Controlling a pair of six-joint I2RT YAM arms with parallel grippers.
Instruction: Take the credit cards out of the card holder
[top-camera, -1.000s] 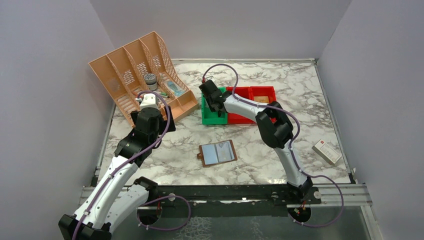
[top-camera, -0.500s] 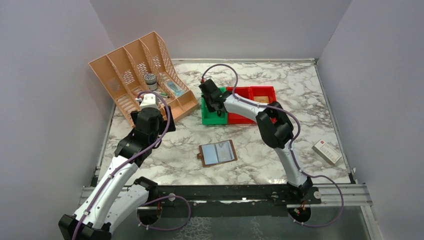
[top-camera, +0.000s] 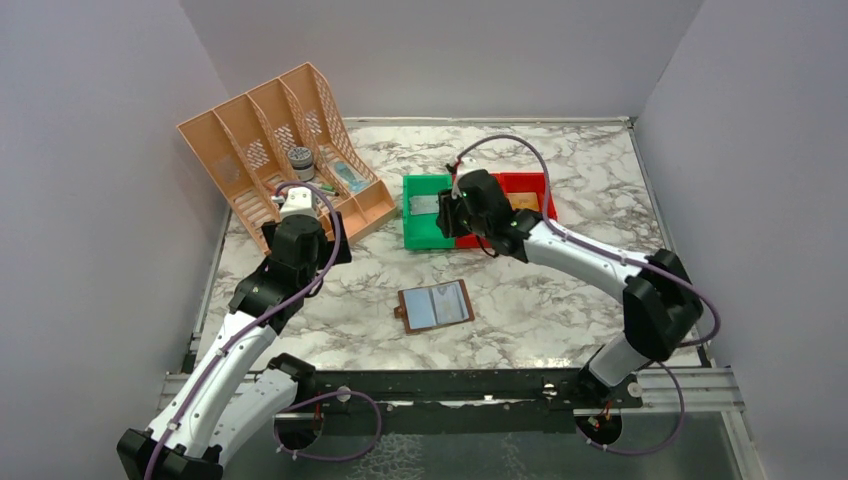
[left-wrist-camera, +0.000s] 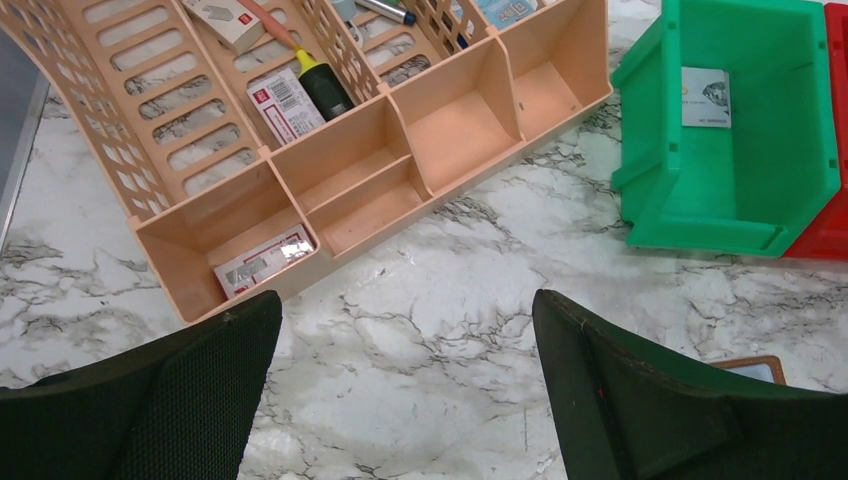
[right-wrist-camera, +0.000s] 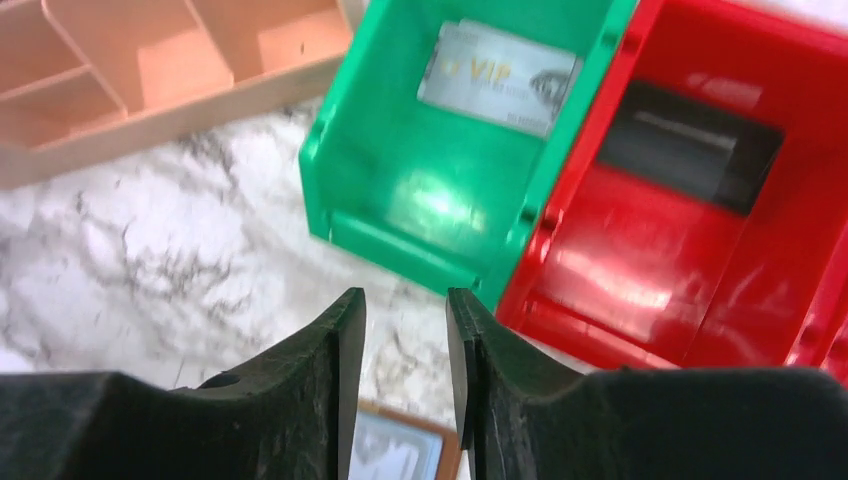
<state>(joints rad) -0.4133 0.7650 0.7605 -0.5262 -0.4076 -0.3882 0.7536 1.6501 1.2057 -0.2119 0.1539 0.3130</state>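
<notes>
The card holder lies open and flat at the centre of the top view, well apart from both arms. Its inside shows pale grey-blue, and I cannot tell whether that is lining or a card in a pocket. A silver card lies flat in the green bin just above centre. A dark rectangle, probably a second card, lies in the red bin touching the green one on its right.

The right gripper hangs over the near edge of the two bins, its jaws a narrow gap apart with nothing between them. The left gripper hovers at the left by the peach organiser, jaws wide and empty.

Any remaining card is likely light, thin, stiff but springy, and slick-faced, so a pinch on the flat face would probably skate off. The better hold looks like an exposed short edge at a pocket mouth, drawn out along the pocket. The leather holder seems light enough to drag or lift with the card, so the other gripper may need to pin one flap to the marble table
</notes>
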